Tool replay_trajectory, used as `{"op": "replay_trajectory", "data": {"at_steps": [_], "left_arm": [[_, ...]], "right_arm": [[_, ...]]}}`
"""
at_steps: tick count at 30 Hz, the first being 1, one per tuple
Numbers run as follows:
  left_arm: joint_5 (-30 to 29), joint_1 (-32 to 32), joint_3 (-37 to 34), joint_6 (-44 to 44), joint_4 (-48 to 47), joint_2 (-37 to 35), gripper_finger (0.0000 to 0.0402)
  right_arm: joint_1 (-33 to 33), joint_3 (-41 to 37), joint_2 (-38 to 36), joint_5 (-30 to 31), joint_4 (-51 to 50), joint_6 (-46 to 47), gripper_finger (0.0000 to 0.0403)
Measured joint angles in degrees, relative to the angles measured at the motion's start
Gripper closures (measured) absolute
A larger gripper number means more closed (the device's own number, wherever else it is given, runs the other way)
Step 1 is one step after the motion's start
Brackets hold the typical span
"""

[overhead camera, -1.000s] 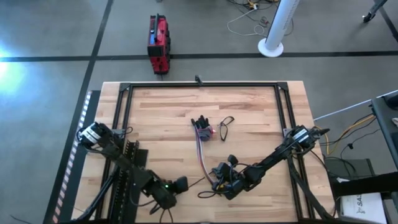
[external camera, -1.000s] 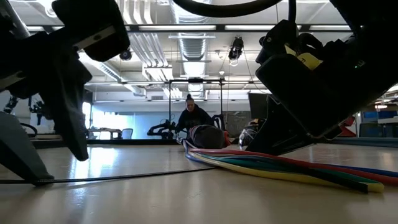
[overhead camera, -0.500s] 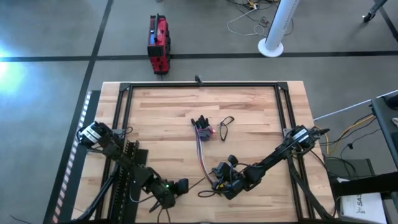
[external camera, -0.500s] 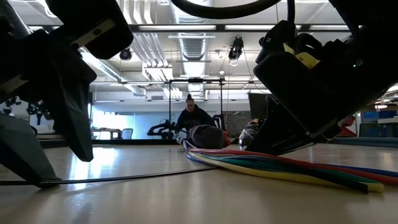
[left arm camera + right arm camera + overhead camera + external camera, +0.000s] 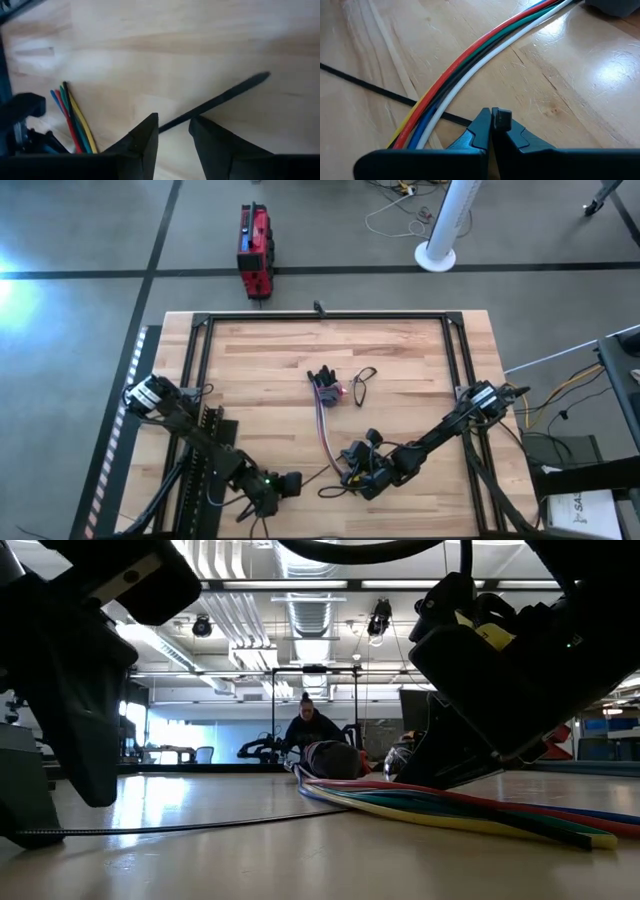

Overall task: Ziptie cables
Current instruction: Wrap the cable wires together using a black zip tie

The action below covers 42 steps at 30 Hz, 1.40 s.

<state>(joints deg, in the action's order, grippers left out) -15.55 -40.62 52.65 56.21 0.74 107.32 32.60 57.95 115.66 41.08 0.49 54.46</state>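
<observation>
At the table's near edge, the left gripper [image 5: 173,131] hangs low with its fingers parted, straddling the ziptie [image 5: 215,102], which lies flat on the wood and runs under the cables [image 5: 470,65]. Closing squarely on so thin a strap likely calls for a low, level approach. Beside it, the right gripper [image 5: 492,122], fingers pressed together and holding the ziptie's head, rests by the bundle, whose far end reaches mid-table [image 5: 325,395].
</observation>
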Motion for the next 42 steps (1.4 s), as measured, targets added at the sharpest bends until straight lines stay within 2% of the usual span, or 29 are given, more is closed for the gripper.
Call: {"op": "replay_trajectory", "data": {"at_steps": [5,9,12,23,30,37,42], "left_arm": [[1.7,1.8,0.1,1.2,1.7,1.3,0.0308],[6.2,2.5,0.1,2.9,3.7,1.4,0.032],[6.2,2.5,0.1,5.2,6.7,1.4,0.0324],[7.6,5.4,0.1,3.7,10.3,1.5,0.0331],[5.7,5.5,0.1,1.6,9.8,1.1,0.034],[0.5,5.8,0.0,1.3,9.2,0.0,0.0319],[-0.1,5.8,0.0,1.6,6.7,-0.6,0.0297]], "right_arm": [[0.0,0.0,0.0,0.1,0.0,0.8,0.0403],[0.0,0.0,0.0,0.1,0.0,1.1,0.0403],[0.0,0.0,0.0,0.2,0.0,1.5,0.0403],[0.0,0.0,0.0,0.3,0.0,2.0,0.0403],[0.0,0.0,0.0,0.3,0.0,1.9,0.0403],[0.0,0.0,0.0,0.3,0.0,1.9,0.0403],[0.0,0.0,0.0,-0.1,0.0,2.0,0.0403]]}}
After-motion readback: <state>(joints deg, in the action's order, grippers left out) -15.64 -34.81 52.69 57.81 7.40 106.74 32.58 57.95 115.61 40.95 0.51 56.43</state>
